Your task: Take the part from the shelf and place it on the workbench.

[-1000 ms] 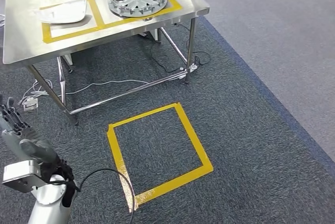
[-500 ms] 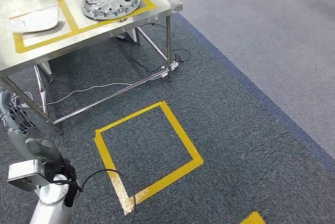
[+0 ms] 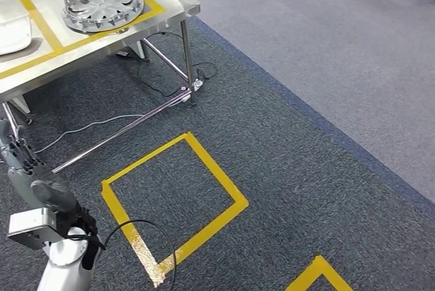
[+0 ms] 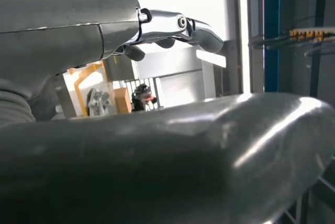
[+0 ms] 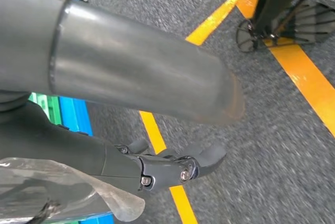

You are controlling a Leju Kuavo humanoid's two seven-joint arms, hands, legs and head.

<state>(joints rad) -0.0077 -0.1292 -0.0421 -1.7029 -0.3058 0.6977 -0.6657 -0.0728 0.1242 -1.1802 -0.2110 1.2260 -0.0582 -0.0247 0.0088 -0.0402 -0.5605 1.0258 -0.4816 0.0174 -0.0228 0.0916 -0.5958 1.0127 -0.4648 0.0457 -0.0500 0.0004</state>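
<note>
The steel workbench (image 3: pixel 153 22) stands at the upper left of the head view. A silver hubcap (image 3: pixel 102 7) lies on it inside yellow tape, and a white curved part (image 3: pixel 11 32) lies at the picture's left edge. My left hand (image 3: pixel 30 175) hangs low at the left, over the carpet in front of the bench, fingers straight and holding nothing. The left wrist view shows the left hand (image 4: pixel 166 150) with its fingers (image 4: pixel 186 25) spread away from the thumb. My right hand (image 5: pixel 130 77) hangs over the floor, fingers (image 5: pixel 166 169) apart from the thumb, nothing between them.
A yellow tape square (image 3: pixel 215 175) marks the dark carpet, with a second tape corner (image 3: pixel 312 274) at the bottom. Cables (image 3: pixel 87 126) trail under the bench. Lighter grey carpet (image 3: pixel 333 46) lies to the right. A blue and green bin edge (image 5: pixel 75 114) is beside my right hand.
The camera has swung to the right: bench and tape square have slid left in the picture and a second tape corner has come in. My left arm hangs as before.
</note>
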